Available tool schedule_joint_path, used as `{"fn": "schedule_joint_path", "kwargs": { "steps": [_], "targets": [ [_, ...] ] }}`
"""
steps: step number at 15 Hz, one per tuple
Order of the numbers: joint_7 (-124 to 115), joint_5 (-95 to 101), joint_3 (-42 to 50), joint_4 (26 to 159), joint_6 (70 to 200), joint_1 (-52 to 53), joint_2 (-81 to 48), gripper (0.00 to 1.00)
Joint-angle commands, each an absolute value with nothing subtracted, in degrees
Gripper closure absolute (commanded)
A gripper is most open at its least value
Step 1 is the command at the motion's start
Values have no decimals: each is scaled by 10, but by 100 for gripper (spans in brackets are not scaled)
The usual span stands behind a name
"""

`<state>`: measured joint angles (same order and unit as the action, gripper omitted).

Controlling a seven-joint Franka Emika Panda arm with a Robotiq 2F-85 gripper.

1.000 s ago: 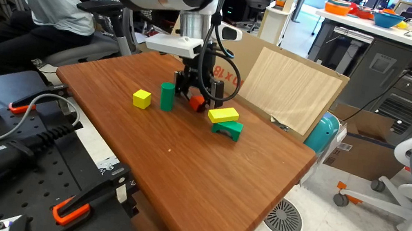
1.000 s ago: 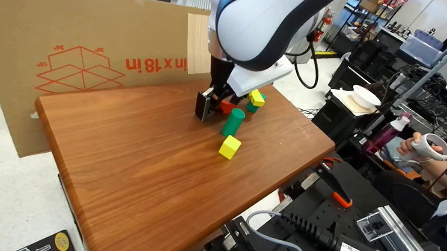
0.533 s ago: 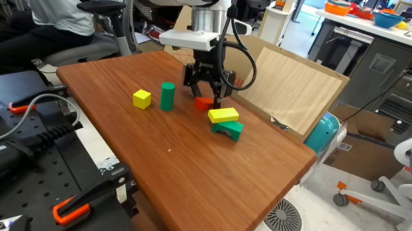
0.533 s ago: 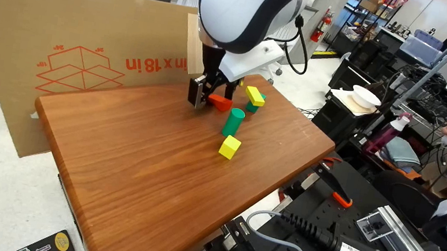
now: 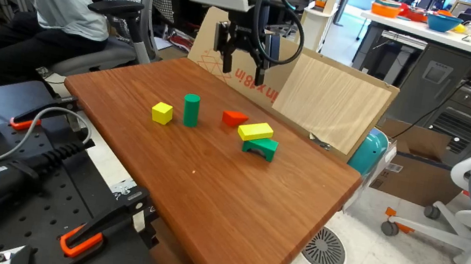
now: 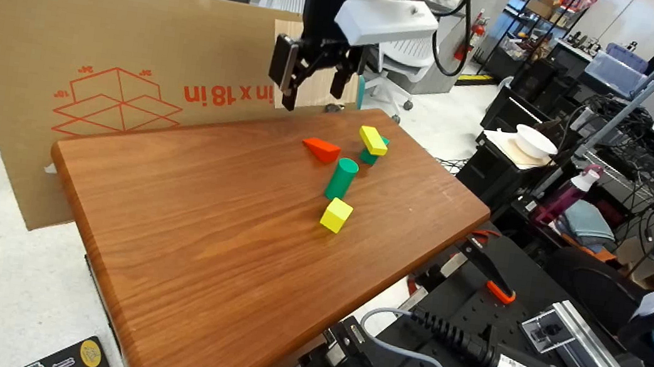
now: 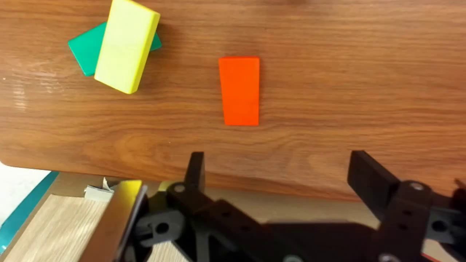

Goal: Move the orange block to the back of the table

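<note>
The orange block (image 5: 234, 118) lies flat on the reddish-brown table (image 5: 216, 195), near the edge lined with cardboard. In an exterior view it shows as a flat wedge-like orange block (image 6: 322, 150) beside a green cylinder (image 6: 341, 179). Seen from above in the wrist view, nothing touches the orange block (image 7: 240, 91). My gripper (image 5: 242, 76) hangs well above the tabletop, its jaws wide apart and holding nothing. The wrist view has the gripper (image 7: 277, 153) over the table's edge, with the block farther in over the wood.
A yellow block (image 5: 256, 131) rests tilted on a green arch block (image 5: 261, 147) close to the orange block. A yellow cube (image 5: 162, 113) stands past the cylinder. Cardboard (image 6: 129, 56) rises along the table's edge, with a wood-grain panel (image 5: 332, 102) against it.
A second ago my gripper was down around the orange block. The block shifted slightly toward the cardboard, the jaws opened and let it go, then the gripper rose from it and back toward the cardboard.
</note>
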<state>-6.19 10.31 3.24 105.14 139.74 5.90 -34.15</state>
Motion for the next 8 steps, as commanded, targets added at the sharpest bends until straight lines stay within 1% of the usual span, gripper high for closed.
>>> {"fn": "schedule_joint_path", "kwargs": {
  "steps": [1, 5, 6, 8],
  "targets": [
    [7, 24, -16, 1146, 1388, 5, -248, 0],
    [33, -24, -16, 1198, 1310, -18, -189, 0],
    [4, 3, -5, 1159, 1345, 3, -232, 0],
    [17, -6, -4, 1179, 1322, -6, -211, 0]
  ]
}}
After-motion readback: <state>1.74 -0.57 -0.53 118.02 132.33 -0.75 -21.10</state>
